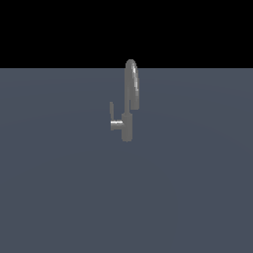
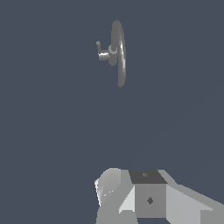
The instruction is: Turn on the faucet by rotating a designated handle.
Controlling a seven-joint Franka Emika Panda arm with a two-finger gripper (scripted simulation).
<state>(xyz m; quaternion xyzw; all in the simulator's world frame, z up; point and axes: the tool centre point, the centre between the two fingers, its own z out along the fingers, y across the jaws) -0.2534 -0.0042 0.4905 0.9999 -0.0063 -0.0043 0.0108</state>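
Grey and glossy, the small metal faucet (image 1: 127,126) stands upright on the flat slate-blue counter (image 1: 59,188), near the middle of the exterior view and close to the counter's far edge, where the black background begins. Its short cylindrical body carries a tall, narrow gooseneck spout (image 1: 132,81) that arches over and ends in a downward-pointing mouth just above the body. From the body a thin grey L-shaped handle (image 1: 113,118) sticks out toward the exterior view's left: a short horizontal stub with a bright highlight, ending in a slim bar that points upward, beside the spout but apart from it. In the wrist view the same faucet (image 2: 118,52) is seen from above, its spout arch foreshortened into a narrow loop, with the handle (image 2: 101,51) jutting from its side. The robot's light grey and white pincer (image 2: 146,199) shows only in the wrist view, as blocky housing with a dark panel, well apart from the faucet and touching nothing; its fingertips are out of frame, so whether it is open or closed cannot be told.
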